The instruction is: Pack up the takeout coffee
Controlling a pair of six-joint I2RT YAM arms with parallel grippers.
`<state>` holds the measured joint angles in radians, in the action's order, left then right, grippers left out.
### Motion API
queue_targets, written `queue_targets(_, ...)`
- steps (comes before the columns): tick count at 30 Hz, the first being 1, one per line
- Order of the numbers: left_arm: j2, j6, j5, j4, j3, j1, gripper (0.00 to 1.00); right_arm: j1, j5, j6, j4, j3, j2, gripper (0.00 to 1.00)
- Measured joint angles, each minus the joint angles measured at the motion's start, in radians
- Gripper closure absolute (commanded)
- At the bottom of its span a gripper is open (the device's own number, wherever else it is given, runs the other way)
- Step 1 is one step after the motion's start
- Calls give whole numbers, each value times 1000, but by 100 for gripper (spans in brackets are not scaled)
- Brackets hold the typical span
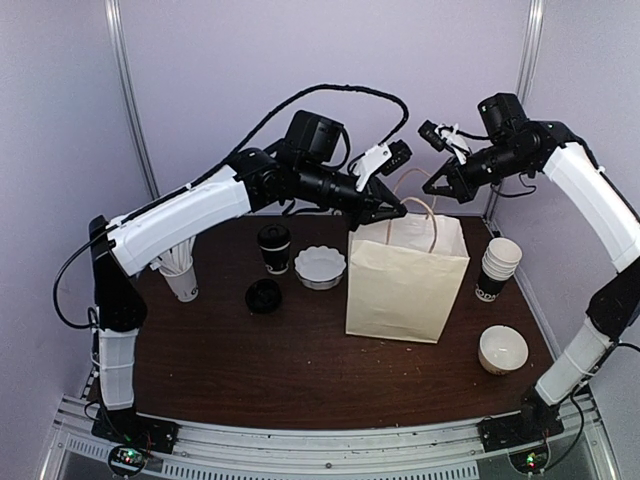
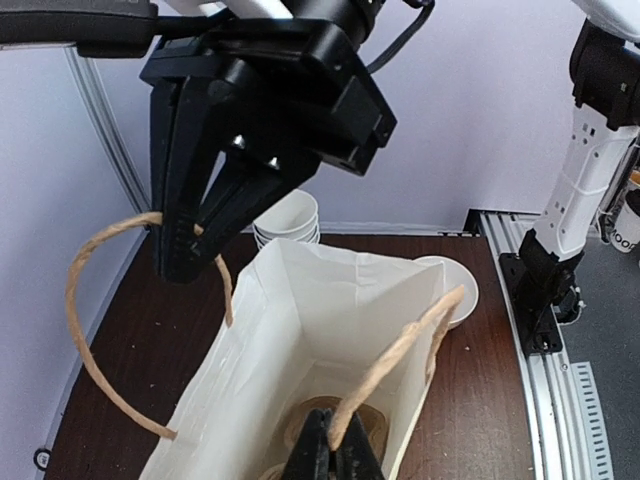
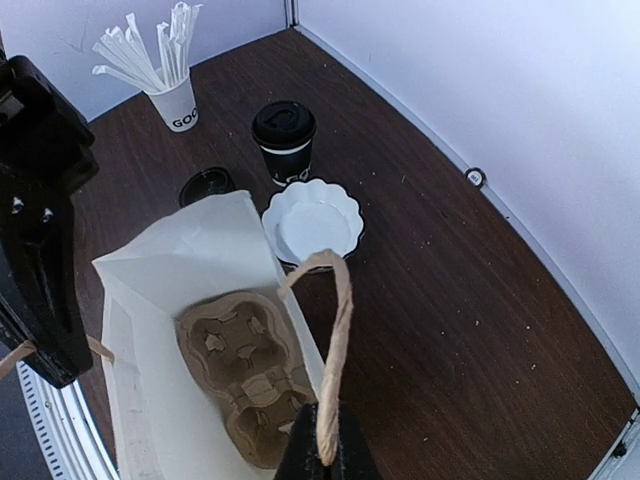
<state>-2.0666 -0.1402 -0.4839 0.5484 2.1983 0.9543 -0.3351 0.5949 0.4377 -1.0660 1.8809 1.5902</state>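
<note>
Top external view is showing the dark surface [image 1: 300, 380] carrying the paper bag [image 1: 405, 285], which is standing upright with its mouth open. A cardboard carrier [image 3: 245, 370] is lying on the bag's bottom. My left pincer [image 2: 333, 455] and right pincer [image 3: 322, 458] are each pinching tight on one twine handle [image 3: 338, 330], spreading the mouth. The takeout coffee [image 1: 274, 248] is standing on the surface left of the bag, apart from it. I am judging it light, thin-walled, crushable and spillable, so I am favouring a gentle grip around the upper wall, just under the lid [image 3: 284, 118].
</note>
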Motion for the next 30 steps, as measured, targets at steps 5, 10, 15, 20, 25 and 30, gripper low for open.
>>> queue_targets(5, 7, 27, -30, -5, 43, 0, 100, -48, 2, 1, -14, 114, 0, 100)
queue_targets(10, 60, 57, -42, -2, 55, 0, 100, -113, 0, 3, -48, 277, -6, 100)
queue_targets(15, 145, 69, -56, -2, 68, 0, 100, -164, -13, 5, -67, 391, -22, 100)
queue_targets(20, 204, 69, -55, -2, 83, 0, 100, -188, -29, 5, -71, 412, -27, 100)
queue_targets(25, 225, 69, -55, -2, 56, 0, 100, -198, -39, 5, -83, 396, -23, 100)
queue_targets(30, 249, 76, -56, -1, -26, 0, 100, -212, -39, 5, -90, 359, -23, 100)
